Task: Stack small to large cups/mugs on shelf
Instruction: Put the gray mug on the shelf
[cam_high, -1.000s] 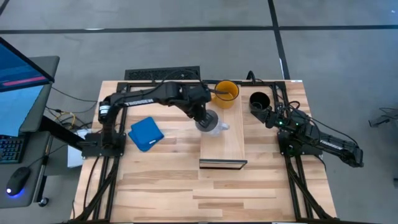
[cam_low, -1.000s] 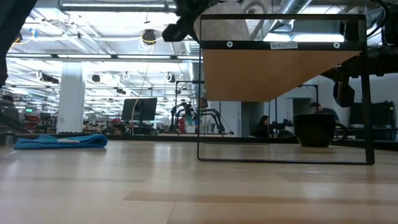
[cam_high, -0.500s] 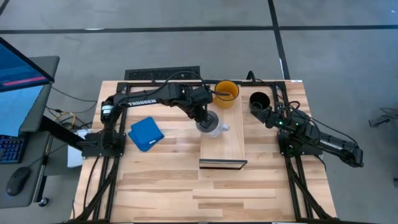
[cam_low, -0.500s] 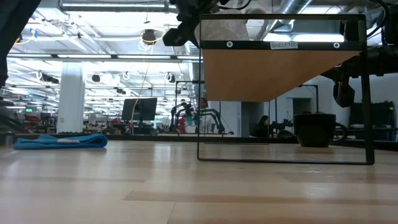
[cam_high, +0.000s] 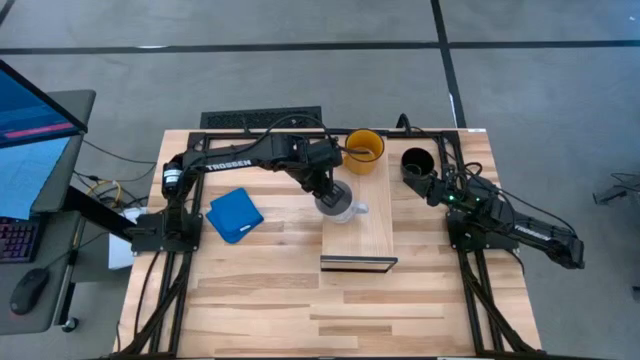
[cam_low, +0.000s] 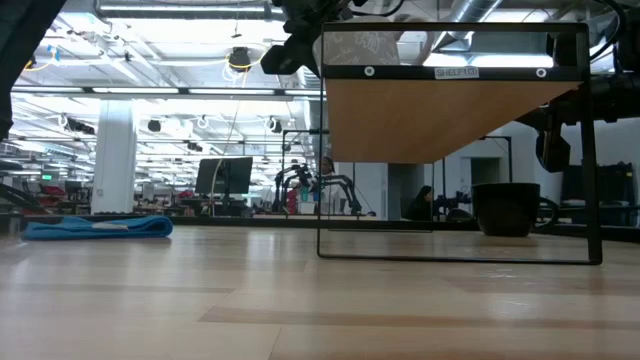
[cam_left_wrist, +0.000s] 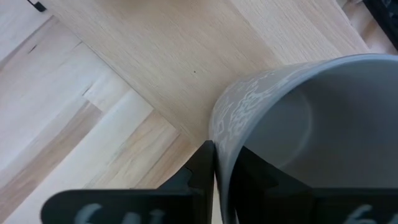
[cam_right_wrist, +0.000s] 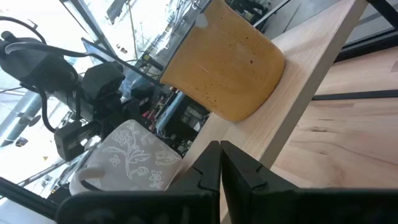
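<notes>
Grey mug: the light grey mug (cam_high: 338, 202) was held a little tipped over the shelf (cam_high: 366, 230), near its left edge and about halfway along, mouth up, its handle pointing toward the shelf's middle.
Yellow mug: the yellow-orange mug (cam_high: 364, 148) sat upright at the shelf's far end, mouth up, apart from the grey one.
Black mug: the black mug (cam_high: 417, 162) rested on the tabletop (cam_high: 260, 290) just right of the shelf, not yet on it.
Shelf axis: its long axis ran from the near end toward the far end of the tabletop.
Left fingers: the left gripper (cam_left_wrist: 214, 171) pinched the grey mug's rim, one finger outside the wall and one inside, narrow.
Right fingers: the right gripper (cam_right_wrist: 221, 165) waited beside the black mug, its fingers pressed together on nothing.
Step in hand: judged to be setting the grey mug down on the shelf.
Doing it well: the base should sit flat and clear of the left edge before the fingers part; lifting straight up would avoid tipping it.
Other: a blue square (cam_high: 235, 214) lay left of the shelf.
</notes>
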